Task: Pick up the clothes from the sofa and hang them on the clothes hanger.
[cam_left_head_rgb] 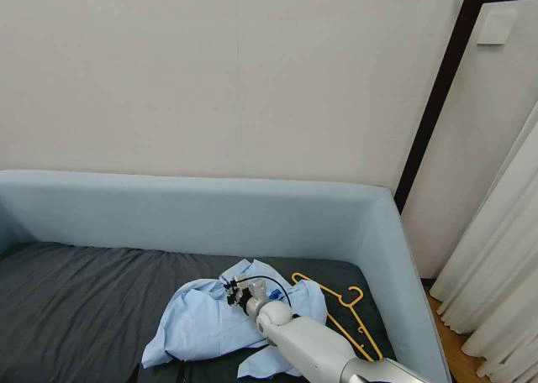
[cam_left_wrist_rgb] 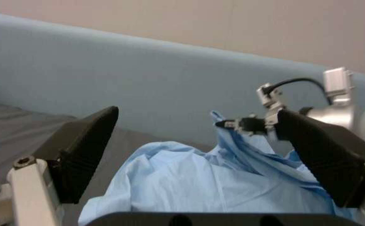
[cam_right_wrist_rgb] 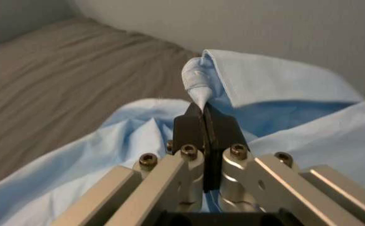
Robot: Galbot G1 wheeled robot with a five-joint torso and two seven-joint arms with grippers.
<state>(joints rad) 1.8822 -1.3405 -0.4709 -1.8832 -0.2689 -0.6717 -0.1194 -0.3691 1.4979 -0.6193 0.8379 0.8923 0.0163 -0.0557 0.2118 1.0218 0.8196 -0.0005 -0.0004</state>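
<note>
And there was our right pincer (cam_right_wrist_rgb: 202, 109), pressed together on a rolled fold of the light blue shirt (cam_left_head_rgb: 206, 320). The cloth stood up in a small peak straight out of its tips, pinched tight between the two black pads (cam_right_wrist_rgb: 189, 129). The rest of the shirt lay crumpled beneath and around that pincer, spread over the dark seat cushion (cam_left_head_rgb: 76, 291) of the pale blue sofa (cam_left_head_rgb: 252, 215), and the sofa's backrest rose just beyond the pincer. Off to the pincer's right a yellow hanger (cam_left_head_rgb: 346, 314) lay flat on the cushion, between the pincer and the sofa's side wall. Its near end met the shirt's edge, though we could not tell whether it was touching or tucked under. Our left pincer (cam_left_wrist_rgb: 196, 117) hung low at the near side of the shirt, on the opposite side from the backrest, with its two black fingers (cam_left_wrist_rgb: 85, 146) spread wide apart and the blue cloth lying below them. Looking out from that left pincer, we saw the right pincer across the heap, closer to the backrest, with the raised fold in its grip.
</note>
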